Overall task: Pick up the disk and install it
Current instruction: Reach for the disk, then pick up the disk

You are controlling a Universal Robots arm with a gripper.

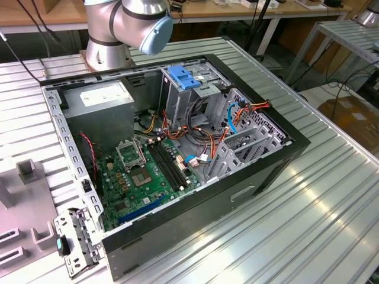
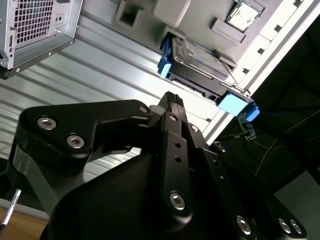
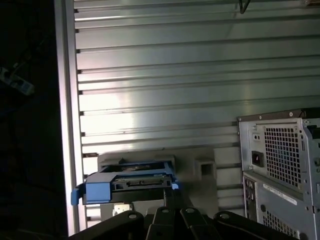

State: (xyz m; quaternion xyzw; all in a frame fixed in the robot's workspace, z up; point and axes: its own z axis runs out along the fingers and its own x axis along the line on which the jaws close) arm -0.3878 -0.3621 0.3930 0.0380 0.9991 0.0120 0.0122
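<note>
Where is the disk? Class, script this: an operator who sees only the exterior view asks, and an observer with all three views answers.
Operator: The exterior view gives me the open computer case. Where is the disk?
Observer: In the second wrist view the disk rests on a grey holder on the slatted table, outside the case.
Operator: Does the gripper have it?
Observer: No. The gripper is shut on nothing and is apart from the disk.
</note>
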